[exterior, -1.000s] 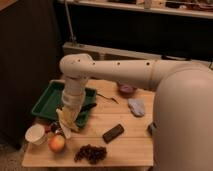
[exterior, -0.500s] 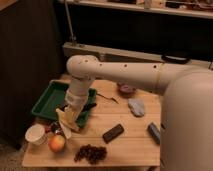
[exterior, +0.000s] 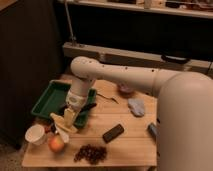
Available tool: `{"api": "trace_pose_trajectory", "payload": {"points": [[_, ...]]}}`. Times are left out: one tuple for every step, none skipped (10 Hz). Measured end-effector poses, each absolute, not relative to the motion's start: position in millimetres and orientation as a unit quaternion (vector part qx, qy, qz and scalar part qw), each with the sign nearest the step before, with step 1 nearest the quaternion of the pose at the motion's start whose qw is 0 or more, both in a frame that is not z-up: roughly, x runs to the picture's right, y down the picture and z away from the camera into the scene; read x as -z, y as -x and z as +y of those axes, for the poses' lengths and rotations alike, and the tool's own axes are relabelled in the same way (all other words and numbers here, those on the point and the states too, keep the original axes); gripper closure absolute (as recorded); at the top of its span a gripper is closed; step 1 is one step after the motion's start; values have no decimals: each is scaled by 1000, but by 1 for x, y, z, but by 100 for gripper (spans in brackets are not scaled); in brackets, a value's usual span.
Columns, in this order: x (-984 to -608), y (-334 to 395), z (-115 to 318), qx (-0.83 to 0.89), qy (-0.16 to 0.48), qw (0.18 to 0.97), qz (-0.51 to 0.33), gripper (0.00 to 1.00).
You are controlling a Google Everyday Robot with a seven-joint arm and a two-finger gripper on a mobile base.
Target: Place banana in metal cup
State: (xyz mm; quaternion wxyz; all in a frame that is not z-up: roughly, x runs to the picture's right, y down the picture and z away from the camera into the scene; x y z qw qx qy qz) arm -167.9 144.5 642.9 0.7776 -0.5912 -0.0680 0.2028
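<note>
My gripper (exterior: 69,119) hangs over the left part of the wooden table (exterior: 125,150), just off the front corner of the green tray (exterior: 47,97). It is shut on the pale yellow banana (exterior: 59,121), which sticks out to the left and down from the fingers. At the table's right edge, half behind my arm, a small dark blue thing looks like a block. It is far to the right of the gripper.
A white cup (exterior: 35,134) and a red-yellow apple (exterior: 56,144) sit just left of and below the gripper. Dark grapes (exterior: 90,153) lie at the front and a black block (exterior: 113,133) mid-table. A pale blue cloth (exterior: 135,106) and a dark bowl (exterior: 124,90) are further back.
The gripper has stayed at about the same place by the tray's corner with the banana. The arm's upper part has shifted slightly to the right.
</note>
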Motion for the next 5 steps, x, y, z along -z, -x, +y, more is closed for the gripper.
{"api": "trace_pose_trajectory", "payload": {"points": [[-644,169,146,-197,594,777,-61,100],[-647,170,148,-195,598,775,-53,100],[-651,169,150,-194,605,771,-43,100],[-656,167,151,-197,610,767,-36,100],[-660,163,152,-196,613,765,-26,100]]}}
